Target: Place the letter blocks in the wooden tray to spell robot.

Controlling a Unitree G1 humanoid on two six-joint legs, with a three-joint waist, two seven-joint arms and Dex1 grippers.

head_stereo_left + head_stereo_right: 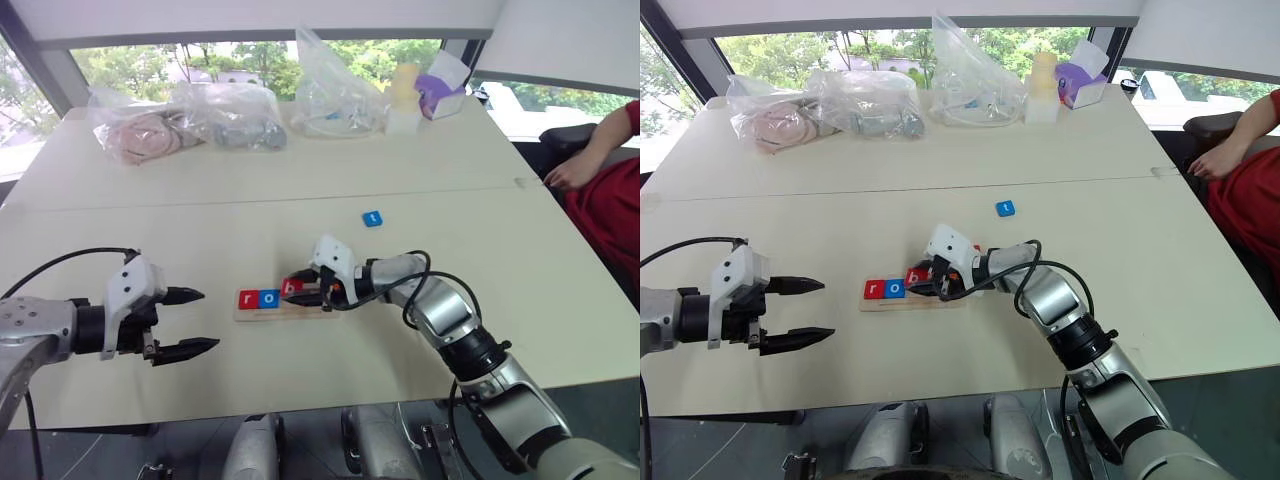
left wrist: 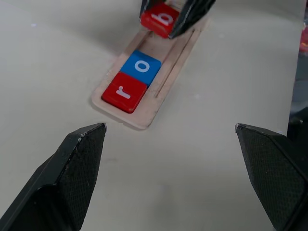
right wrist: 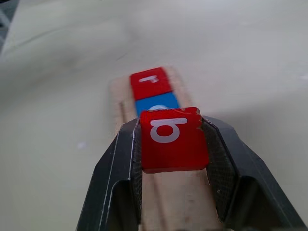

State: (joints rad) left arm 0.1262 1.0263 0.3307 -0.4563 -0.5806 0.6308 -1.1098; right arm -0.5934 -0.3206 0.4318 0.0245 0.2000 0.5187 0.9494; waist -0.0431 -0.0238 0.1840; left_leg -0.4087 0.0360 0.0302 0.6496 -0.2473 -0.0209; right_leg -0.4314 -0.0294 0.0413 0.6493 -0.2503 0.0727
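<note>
Over tray (image 1: pixel 285 309), head view: right end effector (image 1: pixel 303 292) clamps red b (image 1: pixel 292 288) by its side edges, just past r (image 1: pixel 248 298) and o (image 1: pixel 269 298); t (image 1: pixel 372 218) lies apart on surface (image 1: pixel 200 230). Left end effector (image 1: pixel 190 322) gapes, empty.
L wrist: b hangs tilted above slot.
R wrist: tile looks light, stiff, slick; edge grip seems right.

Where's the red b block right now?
The red b block is clamped in the right tool, over the wooden tray near the table's middle, just beyond the blue o block that follows the red r block.
</note>
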